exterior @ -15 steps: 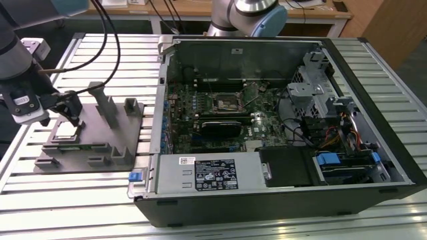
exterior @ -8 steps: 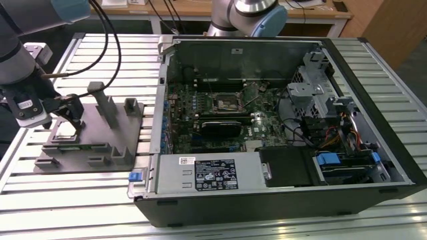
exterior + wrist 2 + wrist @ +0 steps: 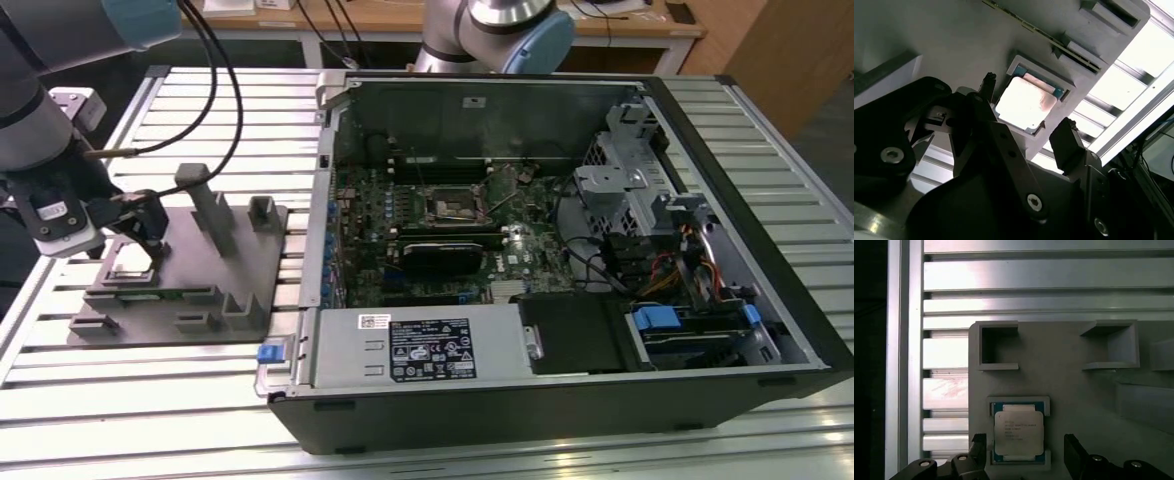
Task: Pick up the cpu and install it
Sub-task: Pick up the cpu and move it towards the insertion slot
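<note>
Now | cpu flat, metal top up, in fixture recess | jaws spread, straddling it

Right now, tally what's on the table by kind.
cpu: 1
fixture: 1
PC case: 1
Total: 3

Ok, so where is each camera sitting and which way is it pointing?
Exterior view: high off the arm, looking down on the table, fixture and computer case; the arm shows.
First wrist view: on the wrist, facing straight down at the cpu; fingertips show.
Second wrist view: on the wrist, slanting along the gripper.
Both wrist views share the cpu between open fingers.
</note>
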You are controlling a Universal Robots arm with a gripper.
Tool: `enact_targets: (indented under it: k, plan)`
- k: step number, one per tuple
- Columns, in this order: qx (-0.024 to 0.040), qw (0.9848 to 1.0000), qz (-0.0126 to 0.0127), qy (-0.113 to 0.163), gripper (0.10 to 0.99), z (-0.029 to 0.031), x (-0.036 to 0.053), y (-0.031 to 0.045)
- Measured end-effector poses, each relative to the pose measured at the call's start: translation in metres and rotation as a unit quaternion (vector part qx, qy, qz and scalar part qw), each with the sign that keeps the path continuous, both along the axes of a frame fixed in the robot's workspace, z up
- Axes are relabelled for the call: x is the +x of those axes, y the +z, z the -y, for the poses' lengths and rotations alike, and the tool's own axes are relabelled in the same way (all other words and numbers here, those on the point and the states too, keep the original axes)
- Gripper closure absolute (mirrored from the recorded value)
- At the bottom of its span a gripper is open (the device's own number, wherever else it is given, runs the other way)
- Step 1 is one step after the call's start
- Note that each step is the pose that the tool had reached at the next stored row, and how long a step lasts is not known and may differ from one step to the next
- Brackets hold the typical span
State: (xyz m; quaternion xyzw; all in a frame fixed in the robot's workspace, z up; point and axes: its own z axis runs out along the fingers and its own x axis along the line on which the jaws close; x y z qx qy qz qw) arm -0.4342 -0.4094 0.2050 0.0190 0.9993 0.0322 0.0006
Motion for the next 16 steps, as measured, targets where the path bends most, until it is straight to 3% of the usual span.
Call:
enact_targets:
  k: [16]
  plan:
    - [0.0000,1.0000,0.0000,0.006,0.369,-0.0018,-0.0015,-0.0154]
